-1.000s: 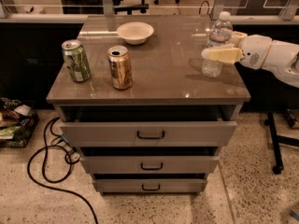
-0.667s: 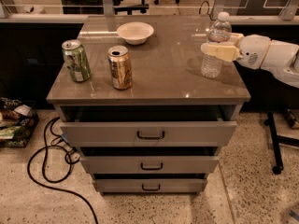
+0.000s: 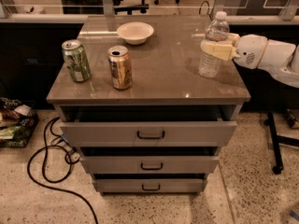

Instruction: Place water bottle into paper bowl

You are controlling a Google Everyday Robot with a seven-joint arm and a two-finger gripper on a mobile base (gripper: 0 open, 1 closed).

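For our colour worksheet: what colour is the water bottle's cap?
White cap, camera view; the gripper clasps the water bottle mid-body.

Single high front view, angled down; gripper (image 3: 214, 49) right.

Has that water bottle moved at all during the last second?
Yes, slightly. The water bottle, gripped by the gripper, has edged left across the cabinet top, away from its right edge and towards the paper bowl.

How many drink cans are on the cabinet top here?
2. The green can stands near the cabinet top's left edge; the gold can stands just right of it, apart. None seems hidden. The gripper, at the right, clasps the water bottle.
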